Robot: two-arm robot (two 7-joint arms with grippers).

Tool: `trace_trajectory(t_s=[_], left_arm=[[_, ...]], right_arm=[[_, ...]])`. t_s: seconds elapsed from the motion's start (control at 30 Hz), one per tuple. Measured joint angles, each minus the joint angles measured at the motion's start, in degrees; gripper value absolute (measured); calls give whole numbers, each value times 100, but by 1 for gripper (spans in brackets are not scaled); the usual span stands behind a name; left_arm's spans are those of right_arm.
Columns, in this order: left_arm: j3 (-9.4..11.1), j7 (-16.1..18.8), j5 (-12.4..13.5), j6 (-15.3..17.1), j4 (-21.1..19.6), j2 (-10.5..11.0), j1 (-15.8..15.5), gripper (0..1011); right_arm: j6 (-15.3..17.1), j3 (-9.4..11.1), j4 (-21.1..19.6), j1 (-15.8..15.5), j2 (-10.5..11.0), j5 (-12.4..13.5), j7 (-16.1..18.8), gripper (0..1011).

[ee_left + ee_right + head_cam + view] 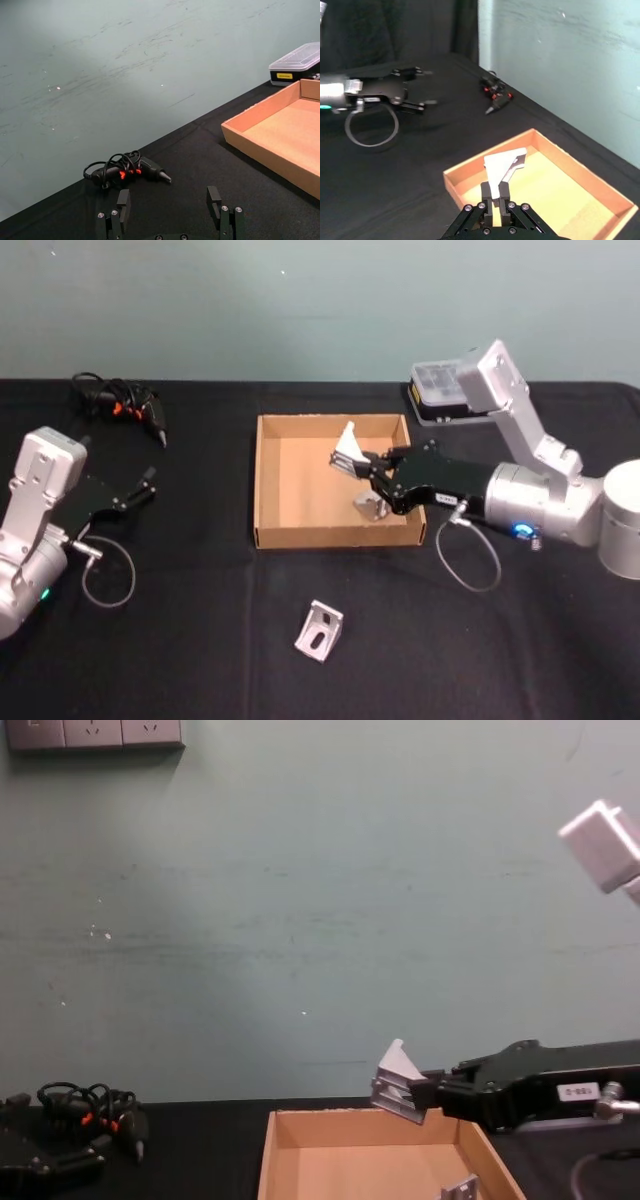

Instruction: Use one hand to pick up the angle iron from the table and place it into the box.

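Metal angle iron is hanging above the far half of the box, clear of its floor. The right pincer is clamping it by one flat flange. It is looking rigid and fairly light, though smooth and probably slippery, so a pinch across a flange close to the bend seems the surest hold. A second bracket is lying inside the box by the right wall, and the remaining floor is showing bare cardboard. A third bracket is lying on the desk towards its front edge, outside the box. The left pincer is resting near the desk's left edge, fingers apart and holding nothing.
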Motion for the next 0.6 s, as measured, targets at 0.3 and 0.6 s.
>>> trace_trajectory(t_s=[0.3, 0.6], left_arm=[[0, 0, 0, 0, 0, 0, 0, 1000], [0, 0, 0, 0, 0, 0, 0, 1000]], right_arm=[[244, -184, 770, 419, -410, -82, -50, 86], [326, -456, 1434, 765, -695, -249, 151, 86]])
